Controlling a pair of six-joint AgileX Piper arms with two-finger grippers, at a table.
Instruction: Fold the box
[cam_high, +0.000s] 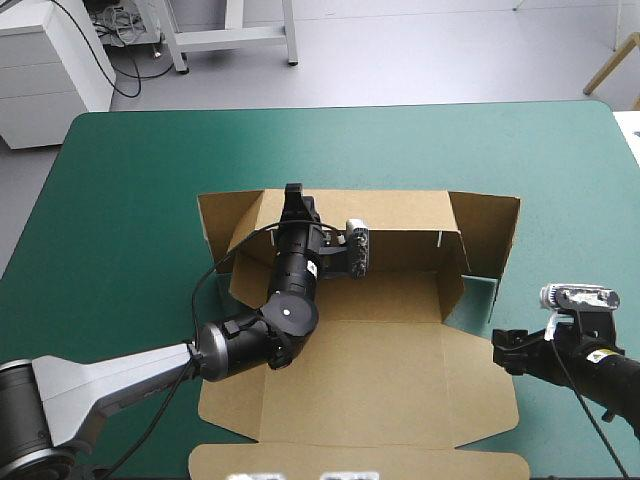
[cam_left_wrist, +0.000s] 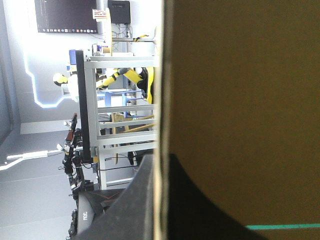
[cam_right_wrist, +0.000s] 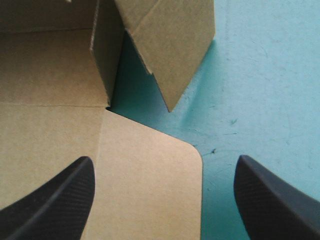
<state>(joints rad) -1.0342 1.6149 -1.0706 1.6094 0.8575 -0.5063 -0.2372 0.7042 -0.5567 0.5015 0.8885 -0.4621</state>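
We see the left gripper (cam_high: 293, 196), black fin-shaped fingers, reaching across the brown cardboard box (cam_high: 390, 390) and pinched together on the top edge of its raised far wall, with the board between the fingers. The box sits mid-table on the teal-green table cover (cam_high: 130, 170), far wall and side flaps up, near panels flat. The right gripper (cam_high: 508, 350) hovers at the box's right edge, fingers wide apart over the rounded flap corner (cam_right_wrist: 170, 165).

Obstacles: the box (cam_high: 400, 370), its far wall and right-hand flaps raised; my left arm (cam_high: 290, 300) lying across its floor. Free: worktop (cam_high: 130, 180) beyond and either side of the box, bare.
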